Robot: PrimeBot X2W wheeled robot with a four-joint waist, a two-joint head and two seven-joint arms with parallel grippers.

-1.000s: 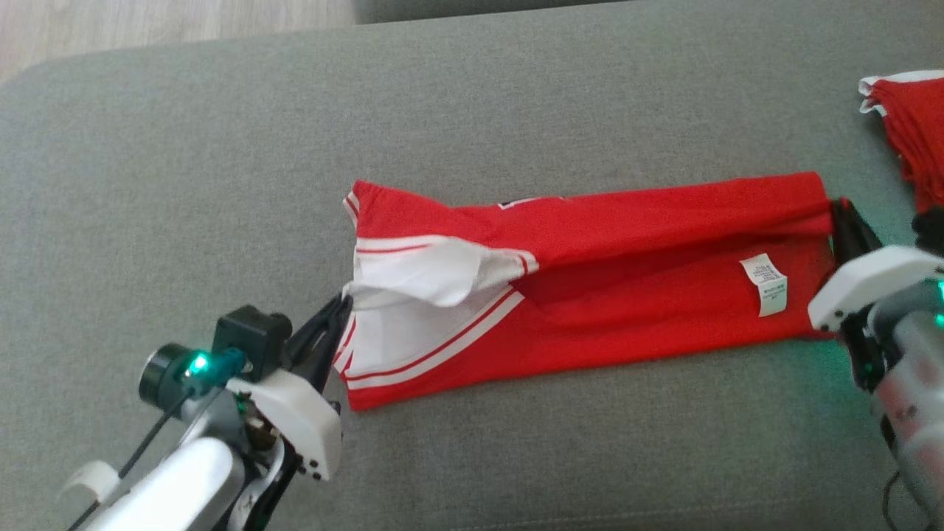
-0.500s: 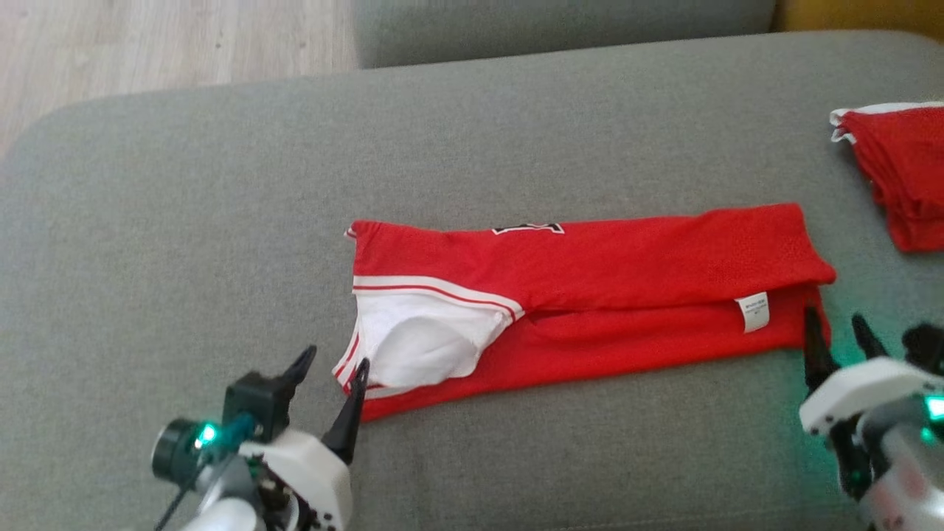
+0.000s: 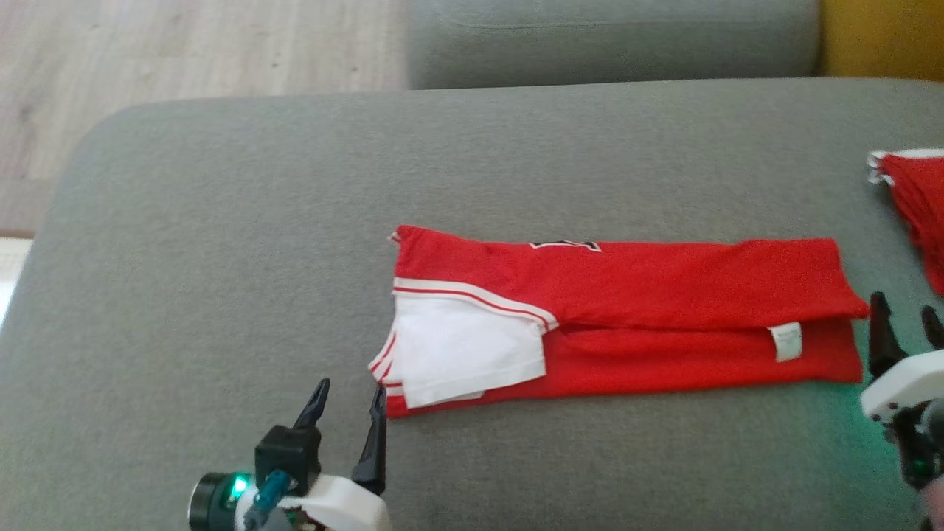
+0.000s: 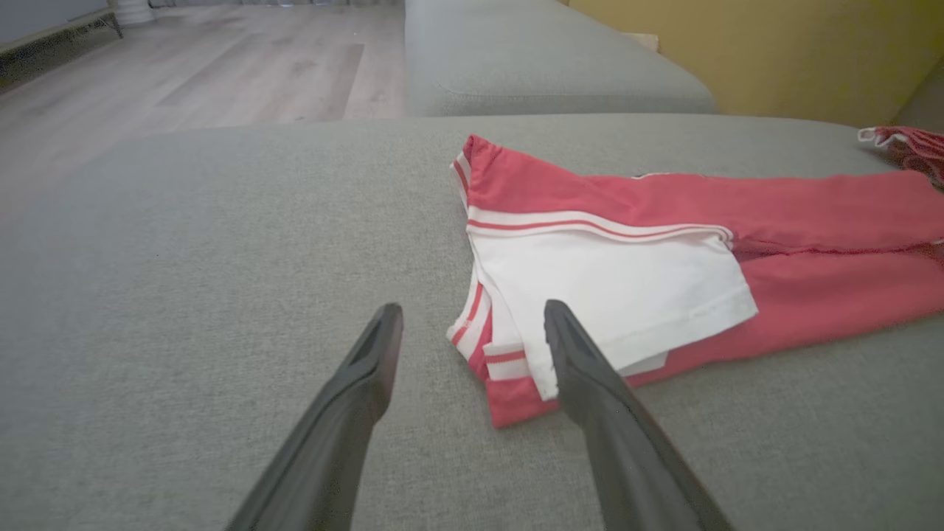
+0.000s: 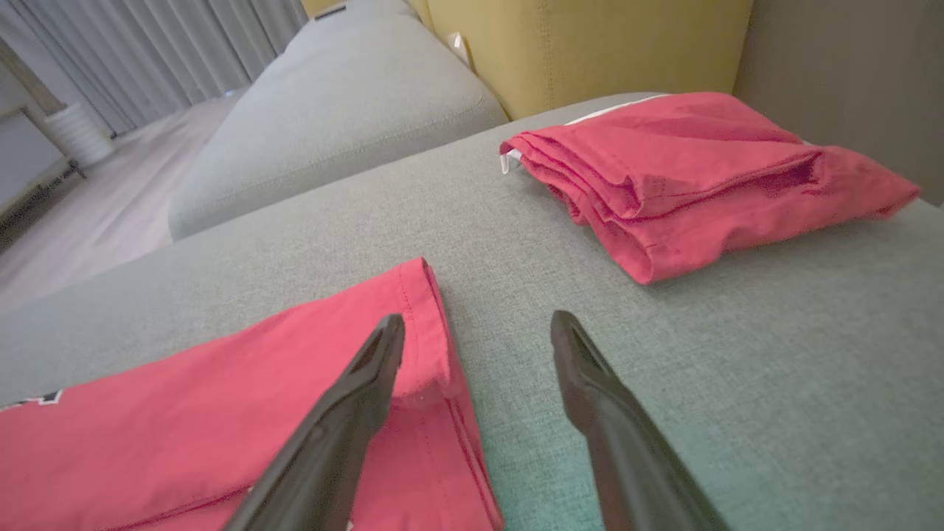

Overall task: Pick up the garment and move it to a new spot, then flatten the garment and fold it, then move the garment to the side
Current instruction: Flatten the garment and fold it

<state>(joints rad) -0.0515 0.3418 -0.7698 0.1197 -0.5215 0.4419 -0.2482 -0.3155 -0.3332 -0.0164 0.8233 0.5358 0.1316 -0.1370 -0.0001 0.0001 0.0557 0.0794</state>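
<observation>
Left hand (image 3: 350,387): two long dark fingers stand apart with nothing between them; it is empty.
Right hand (image 3: 902,304): two long dark fingers stand apart with nothing between them; it is empty.
Task item: folded red fabric jersey (image 3: 664,295), a long flat strip with a white, red-striped sleeve panel (image 3: 464,350) on top at one end.
Item location: on the grey woven fabric sofa seat (image 3: 258,221), stretched between the two hands and held by neither.
Left end: the sleeve-panel corner lies just ahead of the left hand, beside its inner finger; contact cannot be told.
Right end: the hemmed edge lies just ahead of the right hand, beside its inner finger; contact cannot be told.
Fold condition: the upper layer lies over the lower one. The lower layer shows along the side nearer the hands and carries a small white label (image 3: 786,341) near the right hand.
Other item: second folded red fabric garment with white trim (image 5: 686,169), on the same seat, ahead of the right hand towards its outer side and apart from the jersey.
Surroundings: a second grey seat cushion (image 3: 590,37), pale wood floor (image 3: 184,66) and a mustard-yellow upholstered panel (image 3: 877,37) lie beyond the seat, well apart from both hands.
</observation>
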